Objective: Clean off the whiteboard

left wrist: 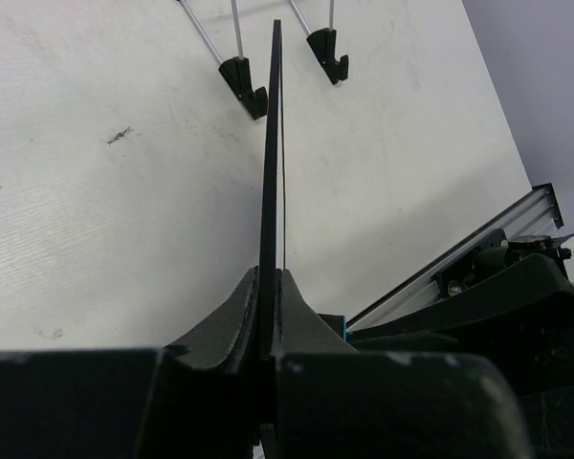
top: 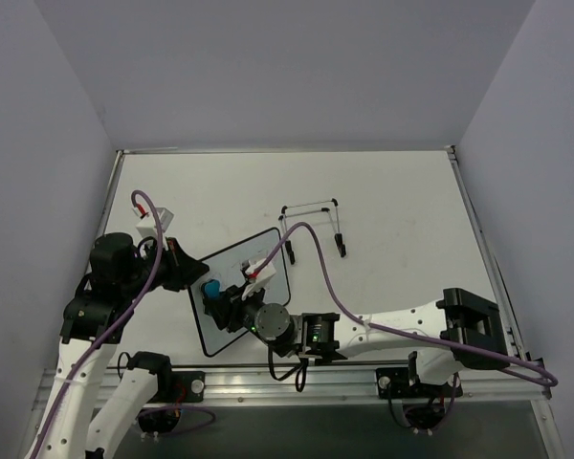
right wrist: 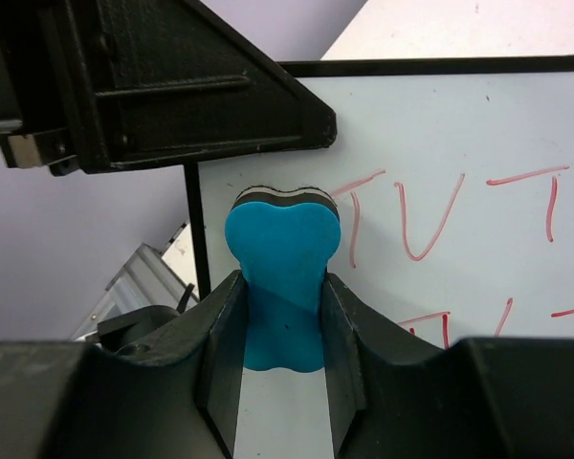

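Closest to the arm bases, the right gripper (right wrist: pixel 282 277) is closed narrowly on a blue eraser (right wrist: pixel 280 239), bone-shaped, its lobed head sticking out past the fingertips. Gripped by the waist like this, the eraser's felt face can be pressed flat against the board and dragged across it. Its head sits at the left edge of the whiteboard (right wrist: pixel 459 124), just short of the writing.

To the left, the left gripper (left wrist: pixel 271 277) is clamped fully shut on the whiteboard's left rim. From its own camera the board appears edge-on as a thin dark line rising from between the fingers. This grip likely steadies the board so it will not slide under the eraser's push. The table (top: pixel 402 220) shows on both sides of that edge, so the board seems raised at a tilt, with its face turned toward the right arm.

The whiteboard is on the near-left part of the table, between the two grippers. It is small and white, with a thin black rim and rounded corners. Red marker strokes (right wrist: pixel 426 220), loose and letter-like, cover the face, and none looks wiped yet.

Beyond the board, a black wire stand (top: pixel 313 222) lies apart on the table
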### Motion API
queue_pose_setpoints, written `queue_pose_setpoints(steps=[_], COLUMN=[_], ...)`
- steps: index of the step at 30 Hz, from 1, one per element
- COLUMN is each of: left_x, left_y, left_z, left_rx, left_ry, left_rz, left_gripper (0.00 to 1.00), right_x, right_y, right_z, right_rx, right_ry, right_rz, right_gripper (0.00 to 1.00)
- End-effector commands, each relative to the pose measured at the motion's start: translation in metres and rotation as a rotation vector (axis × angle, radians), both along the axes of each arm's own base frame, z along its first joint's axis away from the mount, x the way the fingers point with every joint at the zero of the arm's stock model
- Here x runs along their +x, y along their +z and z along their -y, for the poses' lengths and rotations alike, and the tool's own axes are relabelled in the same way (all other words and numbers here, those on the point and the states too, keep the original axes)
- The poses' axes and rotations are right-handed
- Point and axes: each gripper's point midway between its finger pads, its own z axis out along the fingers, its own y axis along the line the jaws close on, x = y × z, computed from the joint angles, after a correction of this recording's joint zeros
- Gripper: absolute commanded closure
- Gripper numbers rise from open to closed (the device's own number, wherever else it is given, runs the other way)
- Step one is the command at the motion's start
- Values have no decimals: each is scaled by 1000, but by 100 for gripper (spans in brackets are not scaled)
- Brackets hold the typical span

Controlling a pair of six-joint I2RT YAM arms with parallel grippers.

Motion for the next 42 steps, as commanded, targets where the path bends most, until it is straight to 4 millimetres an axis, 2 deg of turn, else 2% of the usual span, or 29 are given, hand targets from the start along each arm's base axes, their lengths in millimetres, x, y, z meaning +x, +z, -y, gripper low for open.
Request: queue_pose_setpoints(steps=[1, 7, 10, 17, 25, 30, 35, 38, 42], left_x=[2, 0, -1, -2, -4, -5, -6, -7, -6], left_y=[11, 10, 10, 9, 9, 7, 7, 7, 6], left_z=[3, 6, 8, 10, 14, 16, 17, 18, 18], left_rx=[-12, -14, -13, -12, -11, -9, -8, -7, -8], left_ry=[-11, -29, -35, -47, -69, -79, -85, -87, -88], left_rz=[40, 34, 34, 26, 23, 15, 16, 14, 12], left_gripper=[98, 98, 98, 98, 98, 98, 98, 98, 98], right_x=[12, 16, 26, 58, 97, 104, 108, 100, 82], right_y=[24, 19, 17, 6, -26, -32, -27, -23, -6], right_z=[-5, -11, -10, 12, 37, 34, 26, 16, 6], right_rx=[89, 58, 42, 23, -13, -48, -57, -48, 4], right_ry=[-103, -101, -98, -148, -171, -146, -110, -60, 11], right_rz=[1, 5, 6, -9, -40, -21, -11, -15, -19], right_gripper=[100, 100, 100, 100, 100, 100, 100, 100, 100])
